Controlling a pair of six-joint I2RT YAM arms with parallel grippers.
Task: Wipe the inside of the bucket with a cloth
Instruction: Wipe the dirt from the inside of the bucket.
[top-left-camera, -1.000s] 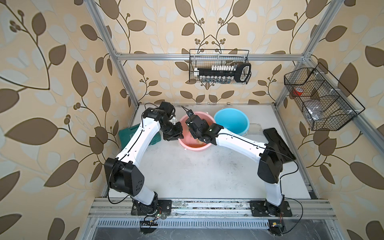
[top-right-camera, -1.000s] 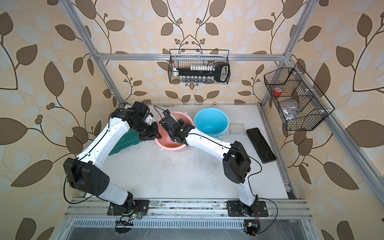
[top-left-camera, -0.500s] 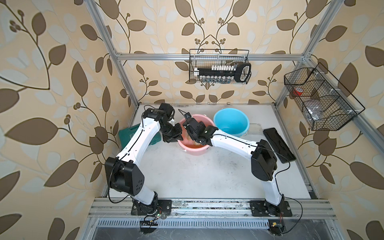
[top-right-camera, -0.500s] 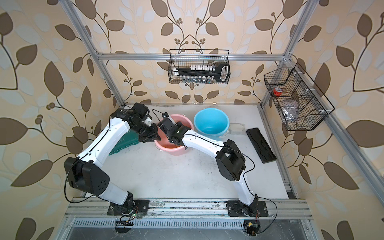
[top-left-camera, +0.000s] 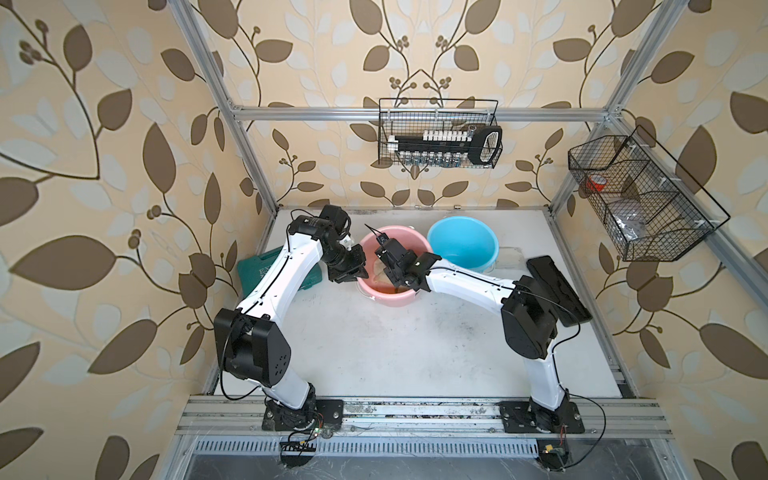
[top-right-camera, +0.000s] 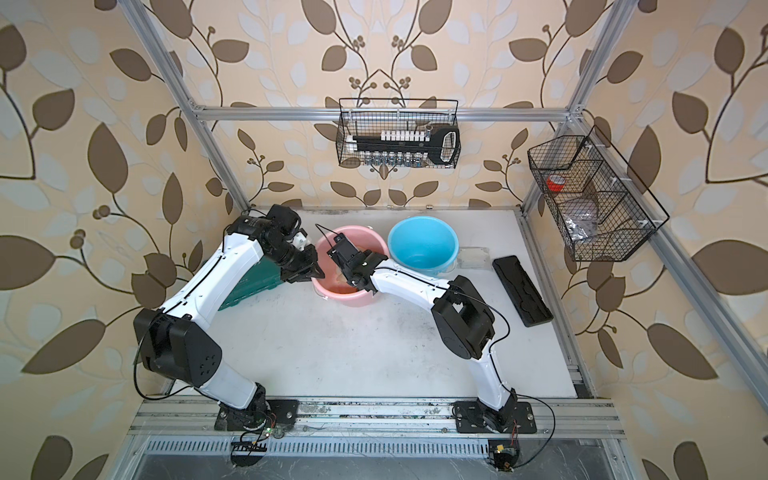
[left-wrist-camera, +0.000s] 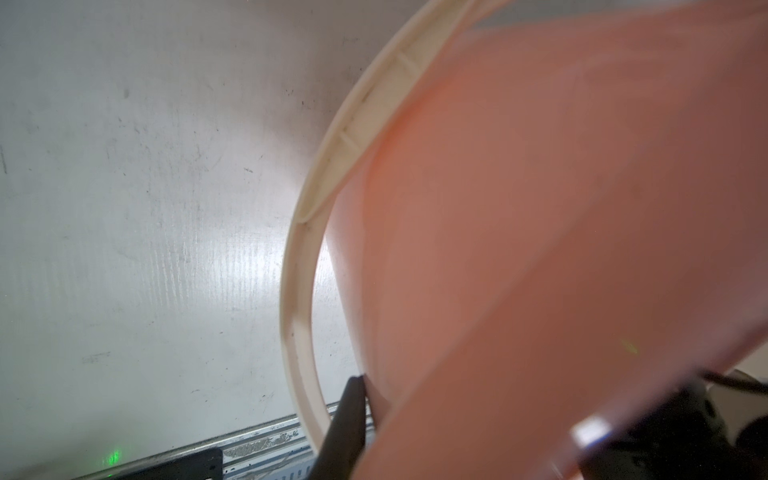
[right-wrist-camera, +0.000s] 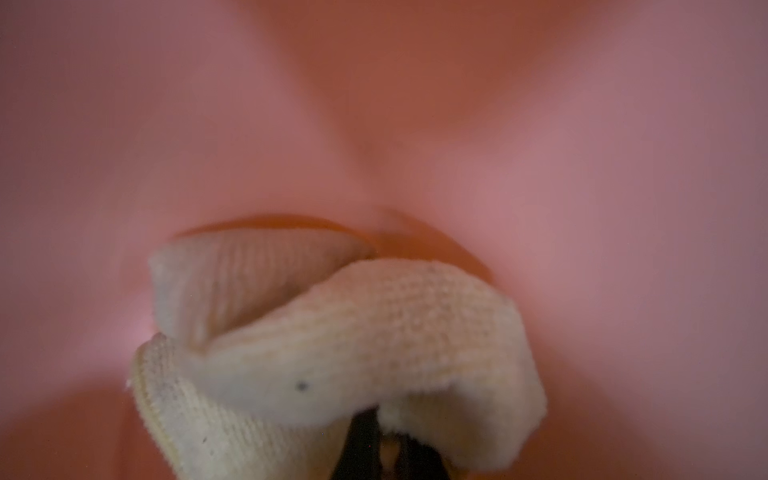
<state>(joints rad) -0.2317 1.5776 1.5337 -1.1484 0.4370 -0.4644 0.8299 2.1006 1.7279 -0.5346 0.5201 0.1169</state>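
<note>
A: Grippers?
B: Left gripper (top-left-camera: 356, 275) clamped on pink bucket (top-left-camera: 388, 300) rim. Right gripper (right-wrist-camera: 382, 440) pinched shut on cloth (right-wrist-camera: 374, 332), down inside.
A: Progress?
B: Looks mid-wipe. How much of the inside is left, cannot tell.

Walls (top-left-camera: 124, 124): beige leaf wallpaper is enclosing three sides.
Frame (top-left-camera: 311, 113): aluminium rails are bracing the corners.
Baskets: a back basket (top-left-camera: 438, 124) and a side basket (top-left-camera: 648, 216) are hanging.
Table (top-left-camera: 395, 353): white, scuffed, reflecting light.
</note>
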